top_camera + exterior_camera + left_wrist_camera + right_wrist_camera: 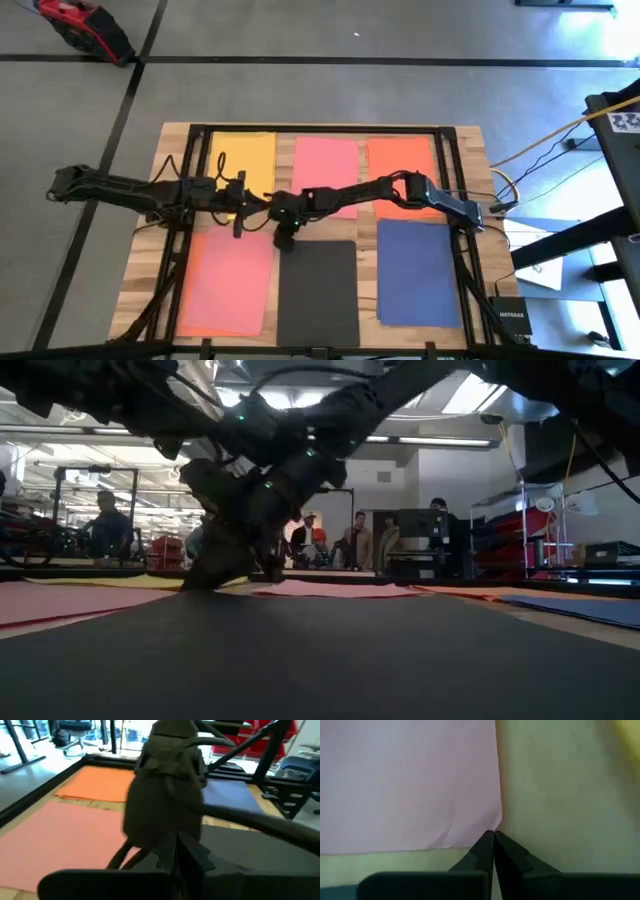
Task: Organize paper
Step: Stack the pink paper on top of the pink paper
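Note:
Seven sheets of paper lie flat on the table in two rows: yellow (241, 160), pink (326, 172) and orange (399, 172) at the far side, salmon pink (228, 282) with an orange one under it, black (318, 292) and dark blue (418, 272) at the near side. My right gripper (283, 237) is shut and points down at the salmon pink sheet's far right corner. My left gripper (262, 204) is shut and hangs just left of it above the bare wood, holding nothing. In the left wrist view the right arm's wrist (165, 795) fills the middle. My right gripper sets its shut fingertips (487, 845) at the tip of the salmon pink sheet's far right corner (492, 826). The fingers come from above, slanting in from the table's right. Whether they rest on the paper or on the wood beside it cannot be told. The sheet lies flat.
A black frame (452, 190) runs round the table's edges. Narrow strips of bare wood (560, 800) separate the sheets. People and equipment (355, 540) stand in the room beyond the far edge.

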